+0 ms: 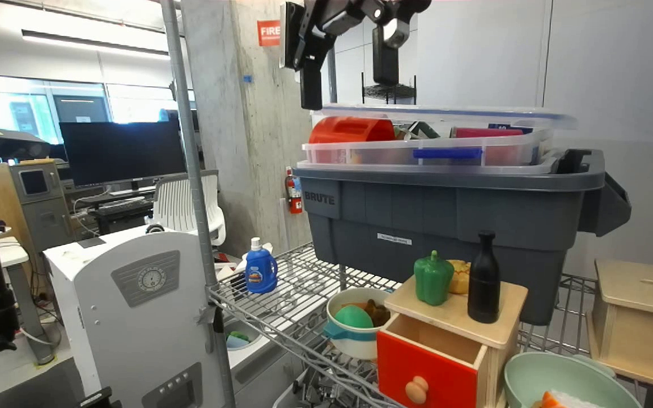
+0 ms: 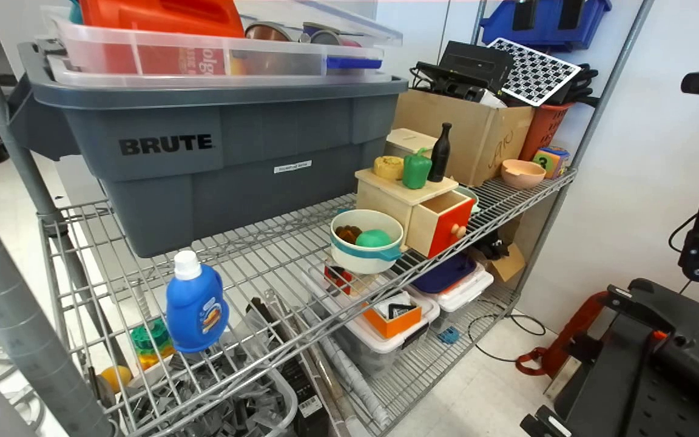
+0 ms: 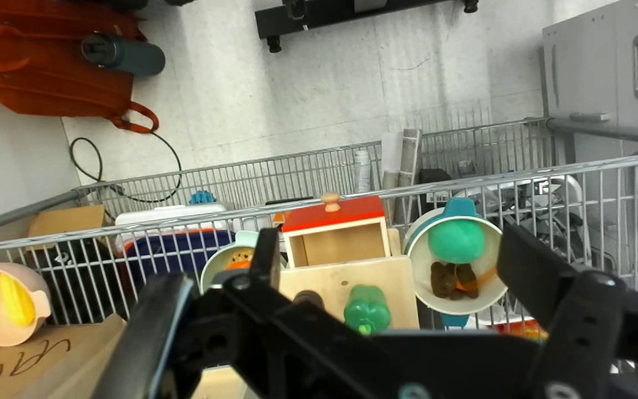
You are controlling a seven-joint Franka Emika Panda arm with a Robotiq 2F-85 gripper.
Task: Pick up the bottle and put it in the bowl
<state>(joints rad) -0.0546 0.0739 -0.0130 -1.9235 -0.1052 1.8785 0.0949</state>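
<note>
The slim black bottle (image 1: 484, 280) stands upright on a small wooden box with an open red drawer; it also shows in an exterior view (image 2: 440, 155). In the wrist view only part of the bottle (image 3: 309, 298) shows behind a gripper linkage. The pale mint-green bowl (image 1: 522, 371) stands beside the box, with orange and white things in it. The box partly hides the bowl (image 2: 468, 194) in an exterior view; it shows partly in the wrist view (image 3: 214, 269). My gripper (image 1: 349, 79) is open and empty, high above the box; its fingers (image 2: 547, 15) show at the top edge.
A green pepper (image 1: 433, 277) and a yellow thing (image 1: 459, 276) stand close to the bottle. A cream-and-teal pot (image 2: 361, 258) is beside the red drawer (image 2: 449, 224). A large grey bin (image 1: 440, 218) stands behind. A blue bottle (image 2: 196, 303) and pink bowl (image 2: 522, 175) are on the wire shelf.
</note>
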